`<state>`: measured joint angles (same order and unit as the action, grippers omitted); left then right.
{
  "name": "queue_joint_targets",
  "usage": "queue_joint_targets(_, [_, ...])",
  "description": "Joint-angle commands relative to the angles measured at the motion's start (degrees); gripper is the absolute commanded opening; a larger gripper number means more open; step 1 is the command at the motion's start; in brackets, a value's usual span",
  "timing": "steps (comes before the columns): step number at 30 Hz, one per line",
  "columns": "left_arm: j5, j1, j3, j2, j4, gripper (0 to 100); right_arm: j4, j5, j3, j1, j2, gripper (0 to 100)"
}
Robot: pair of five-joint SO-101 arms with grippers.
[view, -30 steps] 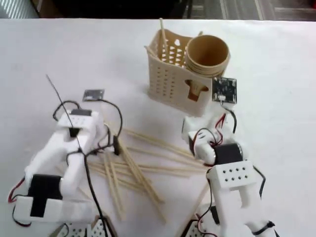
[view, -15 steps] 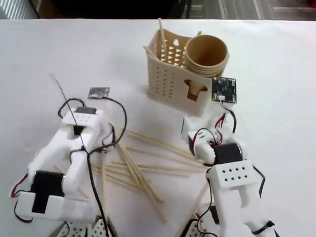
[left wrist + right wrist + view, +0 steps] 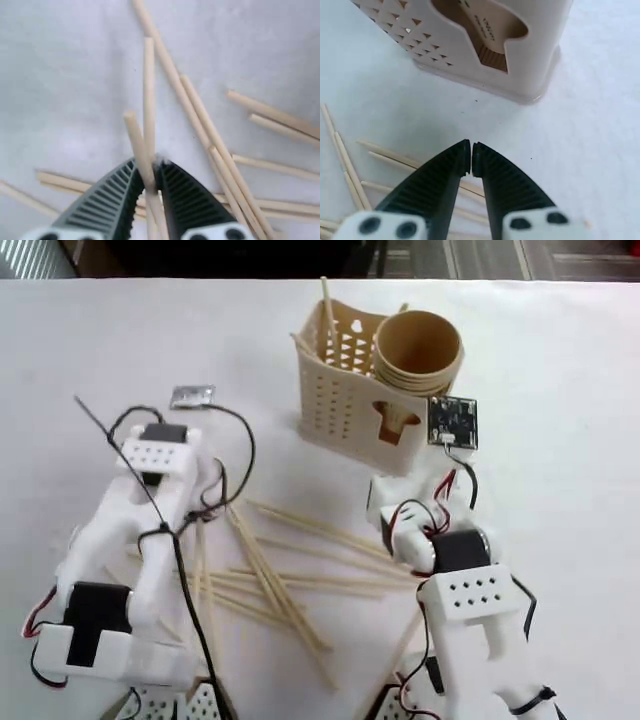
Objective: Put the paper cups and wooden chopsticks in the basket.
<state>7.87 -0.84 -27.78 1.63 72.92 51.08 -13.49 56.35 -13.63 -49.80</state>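
paper cups already stand in the basket, most chopsticks lie on the desk; left gripper clamps one chopstick, right gripper is closed, empty.

**White table, dim room edge beyond**

White table: matte, evenly lit, shadows soft. Past its far edge at 12 o'clock, a dark strip, detail lost. 11 o'clock corner: pale ridged panel. 1 to 2 o'clock: grey floor, lighter lines crossing it.
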Motion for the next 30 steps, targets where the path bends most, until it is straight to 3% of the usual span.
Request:
queue_joint_targets(1, [-3.5,0.4,11.1,0.1,6.8,2,-0.7,-0.4,-0.4,0.6,-1.3,1.8])
queue_joint_targets(7, [-5.5,2.9,29.0,0.1,16.8,2,-0.7,-0.4,-0.4,0.6,-1.5,1.8])
queue_joint_targets(13, [-6.0,6.5,48.7,0.1,20.9,2,-0.7,-0.4,-0.4,0.7,-1.5,1.8])
queue_joint_targets(24, [-17.6,14.0,75.0,-0.1,20.3,2,-1.0,-0.5,-0.4,3.6,-1.6,1.8])
queue_joint_targets(30, [-19.3,16.5,81.3,-0.1,10.5,2,-1.0,-0.5,-0.4,3.6,-1.3,1.8])
